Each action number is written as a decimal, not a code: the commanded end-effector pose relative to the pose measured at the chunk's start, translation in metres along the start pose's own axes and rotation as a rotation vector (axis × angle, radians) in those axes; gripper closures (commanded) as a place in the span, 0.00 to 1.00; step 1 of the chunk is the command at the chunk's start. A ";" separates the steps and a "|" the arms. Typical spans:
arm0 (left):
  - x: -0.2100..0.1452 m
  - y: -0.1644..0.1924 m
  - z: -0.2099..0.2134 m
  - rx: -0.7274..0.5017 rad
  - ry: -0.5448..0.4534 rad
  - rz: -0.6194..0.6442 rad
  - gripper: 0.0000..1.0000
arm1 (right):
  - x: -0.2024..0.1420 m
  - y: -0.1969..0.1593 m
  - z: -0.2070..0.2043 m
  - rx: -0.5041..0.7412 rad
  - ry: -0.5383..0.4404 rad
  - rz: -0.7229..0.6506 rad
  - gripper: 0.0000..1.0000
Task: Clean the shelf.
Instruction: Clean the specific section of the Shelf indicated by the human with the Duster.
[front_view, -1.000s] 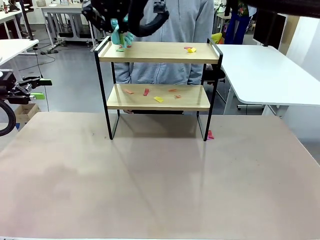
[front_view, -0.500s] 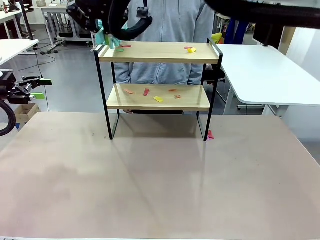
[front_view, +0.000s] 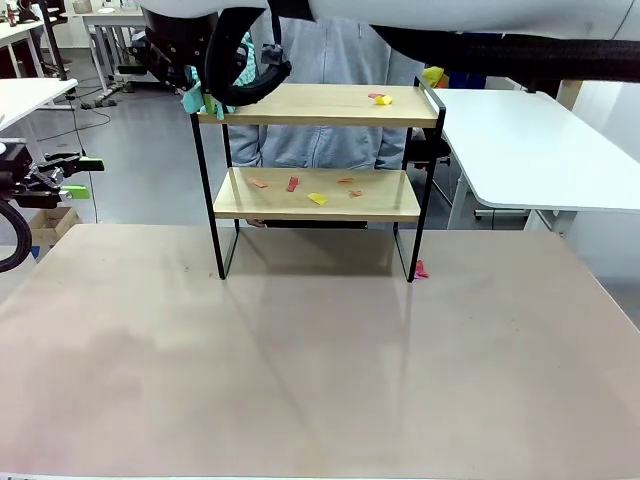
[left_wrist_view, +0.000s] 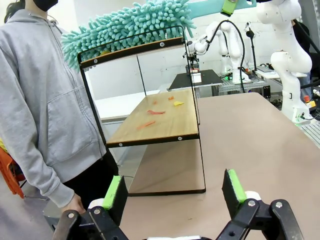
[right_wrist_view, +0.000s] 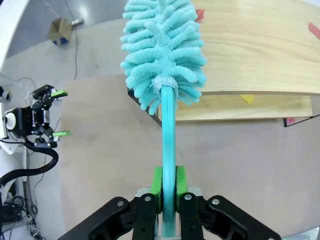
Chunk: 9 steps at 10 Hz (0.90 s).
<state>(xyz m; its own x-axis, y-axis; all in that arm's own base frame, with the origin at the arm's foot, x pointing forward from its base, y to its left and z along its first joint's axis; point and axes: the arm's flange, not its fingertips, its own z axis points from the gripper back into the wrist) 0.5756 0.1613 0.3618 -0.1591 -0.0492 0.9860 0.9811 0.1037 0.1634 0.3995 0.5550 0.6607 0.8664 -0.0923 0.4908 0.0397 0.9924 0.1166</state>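
Observation:
The shelf (front_view: 310, 105) stands mid-table, a black frame with two light wood boards. A teal fluffy duster (right_wrist_view: 162, 55) hangs over the left end of its top board (right_wrist_view: 250, 55), and my right gripper (right_wrist_view: 168, 187) is shut on the duster's handle. In the front view the duster (front_view: 192, 98) pokes out past the shelf's left rail. Red and yellow paper scraps (front_view: 380, 98) lie at the top board's right end, and several more scraps (front_view: 305, 186) lie on the lower board. My left gripper (left_wrist_view: 175, 192) is open and empty, off the table's left side (front_view: 62, 177).
A person in a grey hoodie (left_wrist_view: 40, 100) stands close behind the shelf. My right arm (front_view: 470, 40) stretches across above the top board. One red scrap (front_view: 420, 269) lies on the table (front_view: 320, 380) by the shelf's right foot. A white table (front_view: 530, 140) stands at the right.
The duster has swept left along the top board and now overhangs the left rail. A red scrap at that end is still on the board. My left arm has not moved.

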 end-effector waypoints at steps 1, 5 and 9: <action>0.002 -0.002 -0.002 0.002 0.005 -0.006 0.00 | 0.005 0.004 0.007 0.006 0.029 -0.051 0.87; 0.002 -0.002 -0.002 0.002 0.005 -0.006 0.00 | 0.000 -0.001 0.000 -0.001 0.006 -0.005 0.87; 0.002 -0.002 -0.002 0.002 0.005 -0.006 0.00 | 0.001 -0.015 -0.001 -0.014 0.028 -0.010 0.87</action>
<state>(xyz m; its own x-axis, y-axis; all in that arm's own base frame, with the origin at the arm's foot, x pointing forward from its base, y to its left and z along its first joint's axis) 0.5756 0.1613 0.3618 -0.1591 -0.0492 0.9860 0.9811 0.1037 0.1634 0.4013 0.5535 0.6577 0.8721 -0.0958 0.4799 0.0464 0.9924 0.1139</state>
